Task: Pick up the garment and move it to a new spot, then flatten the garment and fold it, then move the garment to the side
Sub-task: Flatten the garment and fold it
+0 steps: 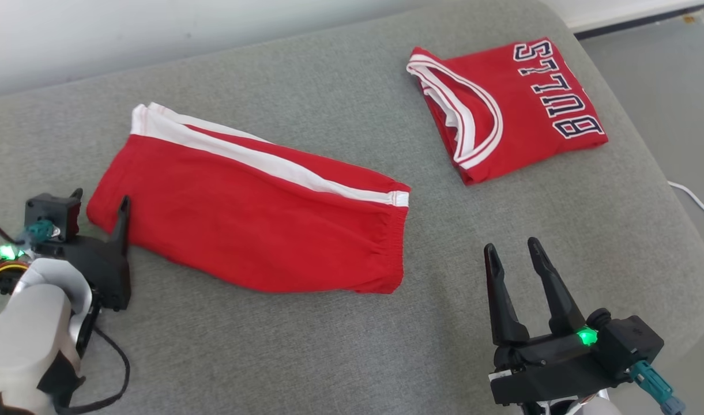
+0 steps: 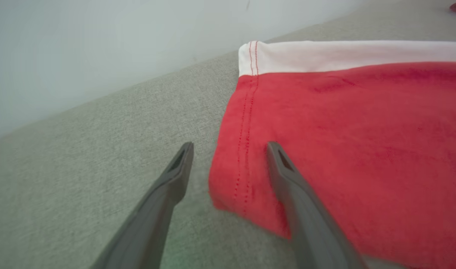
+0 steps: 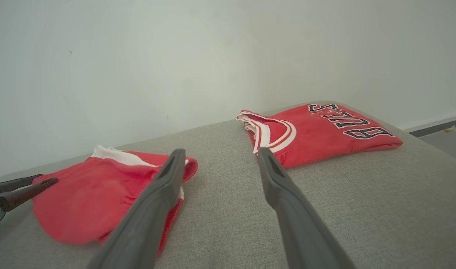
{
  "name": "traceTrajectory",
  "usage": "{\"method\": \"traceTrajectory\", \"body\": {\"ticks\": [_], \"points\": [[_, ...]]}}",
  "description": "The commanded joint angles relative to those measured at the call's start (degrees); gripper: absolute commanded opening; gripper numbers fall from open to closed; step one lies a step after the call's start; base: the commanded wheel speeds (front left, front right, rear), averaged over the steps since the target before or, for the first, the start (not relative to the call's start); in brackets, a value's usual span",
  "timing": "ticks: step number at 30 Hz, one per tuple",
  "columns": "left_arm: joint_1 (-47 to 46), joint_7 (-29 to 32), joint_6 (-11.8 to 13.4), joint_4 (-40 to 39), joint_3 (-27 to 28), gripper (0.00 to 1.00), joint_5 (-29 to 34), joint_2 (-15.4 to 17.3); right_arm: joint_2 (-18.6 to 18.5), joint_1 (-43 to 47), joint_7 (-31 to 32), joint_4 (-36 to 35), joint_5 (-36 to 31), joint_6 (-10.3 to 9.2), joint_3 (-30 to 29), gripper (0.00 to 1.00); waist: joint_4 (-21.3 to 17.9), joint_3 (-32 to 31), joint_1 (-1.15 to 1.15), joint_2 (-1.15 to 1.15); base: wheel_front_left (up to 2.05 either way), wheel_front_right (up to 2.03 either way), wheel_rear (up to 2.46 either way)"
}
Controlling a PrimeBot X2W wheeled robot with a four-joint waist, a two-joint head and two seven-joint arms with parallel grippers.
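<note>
The garment, red shorts (image 1: 248, 225) with a white side stripe, lies folded lengthwise and flat on the grey cushion (image 1: 328, 357), waistband to the right. My left gripper (image 1: 101, 207) is open at the lower-left hem corner. In the left wrist view the hem (image 2: 246, 149) sits between the fingers of the left gripper (image 2: 230, 147), one finger over the red cloth (image 2: 343, 142). My right gripper (image 1: 512, 246) stands open over bare cushion, right of the waistband, holding nothing. The right wrist view looks past the right gripper (image 3: 221, 151) to the shorts (image 3: 89, 198).
A folded red BULLS jersey (image 1: 513, 109) lies at the cushion's far right, also in the right wrist view as the jersey (image 3: 317, 130). The cushion's rounded edge drops to the floor (image 1: 663, 75) on the right, where a white cable (image 1: 695, 199) runs. A pale wall stands behind.
</note>
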Motion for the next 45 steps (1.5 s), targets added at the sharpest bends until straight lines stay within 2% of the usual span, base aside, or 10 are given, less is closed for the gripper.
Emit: {"method": "traceTrajectory", "body": {"ticks": [1, 8, 9, 10, 11, 12, 14, 17, 34, 45], "points": [[-0.57, 1.37, -0.02, 1.00, -0.90, 1.00, -1.63, 0.00, 0.16, -0.66, -0.24, 0.01, 0.07, 0.03, 0.20, 1.00, -0.87, 0.76, -0.01, 0.00, 0.00, 0.00, 0.00], [-0.49, 10.76, -0.01, 0.49, -8.59, 1.00, -8.83, 0.38, 0.19, -0.39, -0.24, 0.77, 0.00, 0.03, -0.21, 1.00, -0.83, 0.27, -0.01, 0.00, 0.00, 0.00, 0.00], [-0.55, 11.42, -0.02, 0.30, -9.44, 0.82, -9.75, 0.83, 0.18, -0.54, -0.24, 0.96, -0.09, 0.03, -0.17, 1.00, -0.77, 0.15, -0.01, 0.00, 0.00, 0.00, 0.00], [-0.70, 12.26, -0.02, 0.26, -10.04, 0.35, -10.91, 1.19, 0.21, -0.77, -0.24, 1.01, -0.17, 0.03, -0.04, 1.00, -0.71, 0.03, -0.01, 0.00, 0.00, 0.00, 0.00], [-0.62, 13.71, -0.01, 0.32, -10.91, 0.29, -12.11, 1.40, 0.22, -1.00, -0.24, 1.06, -0.20, 0.03, 0.06, 1.00, -0.68, -0.10, -0.01, 0.00, 0.00, 0.00, 0.00], [-0.33, 14.95, -0.01, 0.09, -11.86, 0.00, -12.91, 1.60, 0.21, -1.17, -0.24, 1.07, -0.23, 0.03, 0.19, 1.00, -0.69, -0.20, -0.01, 0.00, 0.00, 0.00, 0.00], [-0.04, 15.63, 0.05, -0.62, -13.07, 0.00, -15.15, 2.56, 0.21, -1.16, -0.24, 0.94, -0.19, 0.03, 0.28, 1.00, -0.66, -0.33, -0.01, 0.00, 0.00, 0.00, 0.00], [-1.05, 13.14, 0.07, 0.65, -13.82, 0.00, -15.43, 2.96, 0.21, -0.45, -0.23, 0.75, -0.24, 0.03, -0.66, 1.00, 0.36, -1.10, -0.01, 0.00, 0.00, 0.00, 0.00], [2.63, 1.89, 0.35, 4.98, -13.81, 0.00, -18.73, -5.04, -0.81, 3.81, -0.24, 1.91, -0.14, 0.03, -2.57, 1.00, 11.04, -9.16, -0.01, 0.00, 0.00, 0.00, 0.00], [11.03, -1.76, 3.50, 0.95, -11.54, 0.00, -20.32, -8.48, -0.38, 5.95, -0.24, 2.83, -0.20, 0.03, -3.24, 1.00, 14.93, -10.34, -0.01, 0.00, 0.00, 0.00, 0.00]]}}
